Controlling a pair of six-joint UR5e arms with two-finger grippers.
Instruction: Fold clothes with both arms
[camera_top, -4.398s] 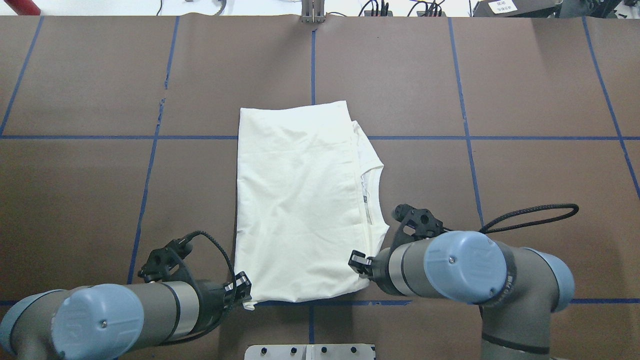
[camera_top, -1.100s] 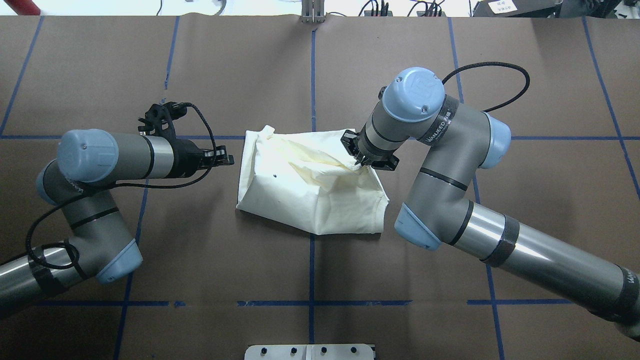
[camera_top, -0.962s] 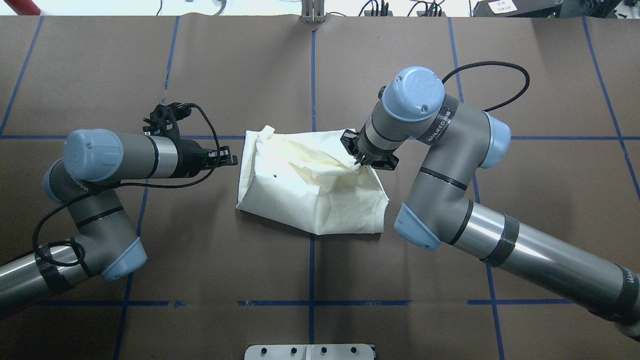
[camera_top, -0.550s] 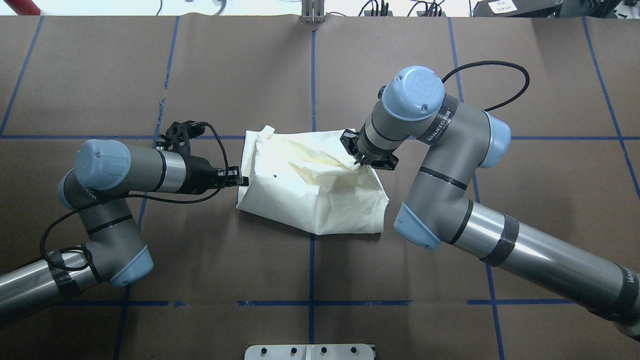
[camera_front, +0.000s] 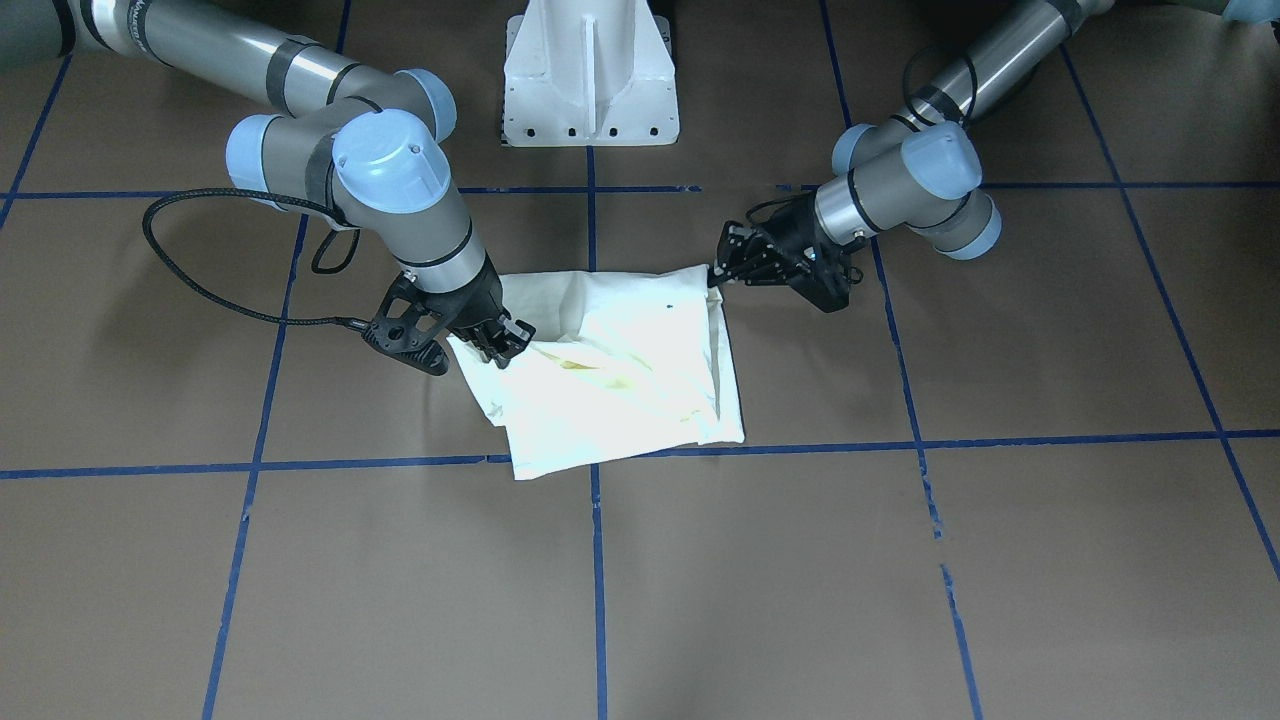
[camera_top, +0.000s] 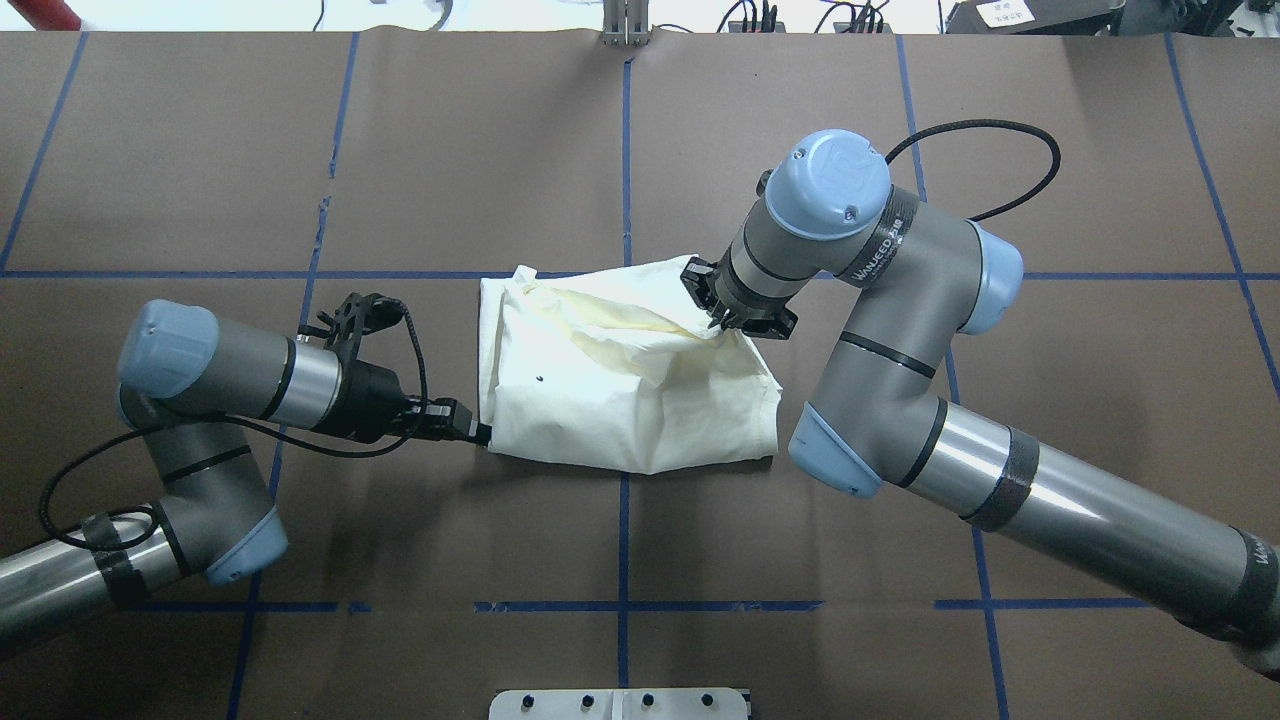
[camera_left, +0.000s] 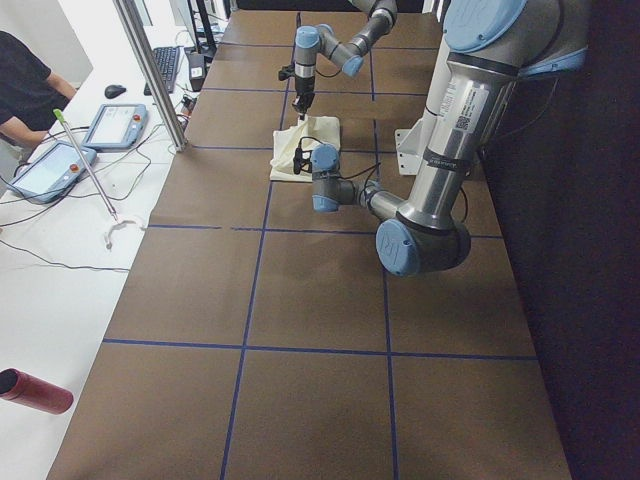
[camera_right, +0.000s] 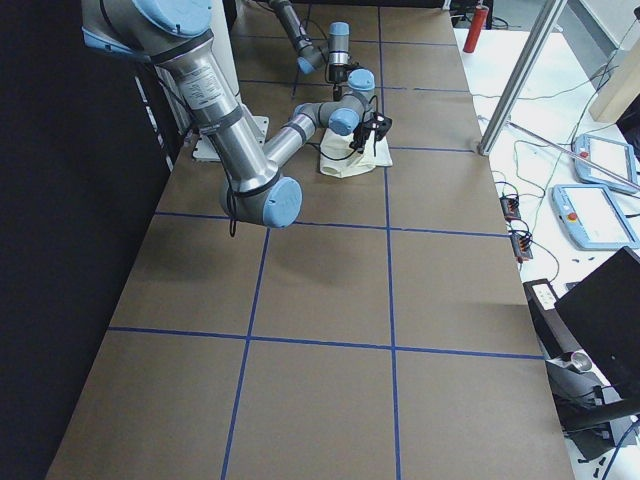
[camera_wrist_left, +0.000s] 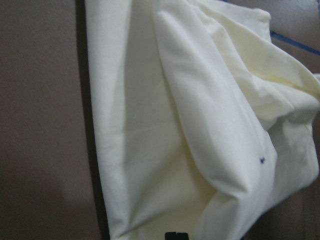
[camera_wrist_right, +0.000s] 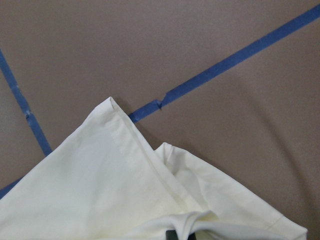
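Note:
The cream-white shirt (camera_top: 620, 385) lies bunched and partly folded at the table's middle; it also shows in the front view (camera_front: 620, 370). Its print is hidden; only a small dark dot shows. My right gripper (camera_top: 738, 322) points down and is shut on a raised fold at the shirt's far right side, also seen from the front (camera_front: 500, 350). My left gripper (camera_top: 478, 432) is low and slanted at the shirt's near left corner and looks shut on that edge, also seen from the front (camera_front: 720, 272). The left wrist view is filled with shirt cloth (camera_wrist_left: 190, 125).
The white pedestal base (camera_front: 590, 70) stands at the robot's side of the brown table with blue tape lines (camera_top: 622, 605). In the exterior left view a metal post (camera_left: 150, 70), tablets (camera_left: 50, 168) and a red bottle (camera_left: 35, 392) lie off the table's edge.
My left gripper has moved along the shirt's left edge, and the shirt's near left corner has shifted with it. The right arm has carried its fold away from the robot.

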